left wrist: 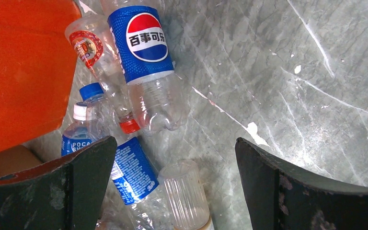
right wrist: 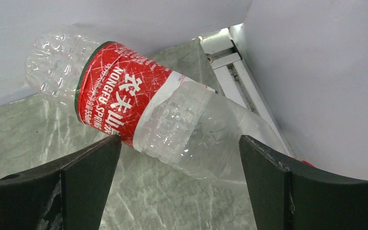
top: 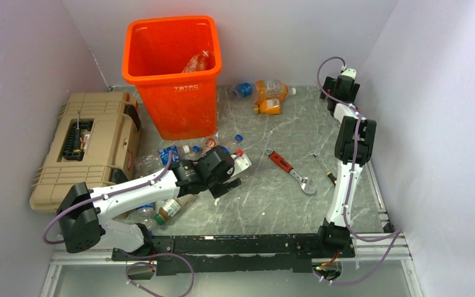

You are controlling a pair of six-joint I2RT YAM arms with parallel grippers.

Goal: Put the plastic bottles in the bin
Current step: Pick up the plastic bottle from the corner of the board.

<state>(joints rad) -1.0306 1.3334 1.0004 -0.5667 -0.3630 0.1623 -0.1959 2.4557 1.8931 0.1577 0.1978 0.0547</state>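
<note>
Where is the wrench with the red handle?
In the top view, the wrench lies flat on the table, right of the middle, between the left gripper and the screwdriver.

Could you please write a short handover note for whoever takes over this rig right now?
Left tool: open, empty, above the bottle pile in front of the bin.
Right tool: open, empty, over a red-label bottle in the far right corner.
Done: at least one bottle lies in the bin.
To do: the pile, the orange bottles at the back, the red-label one.
</note>
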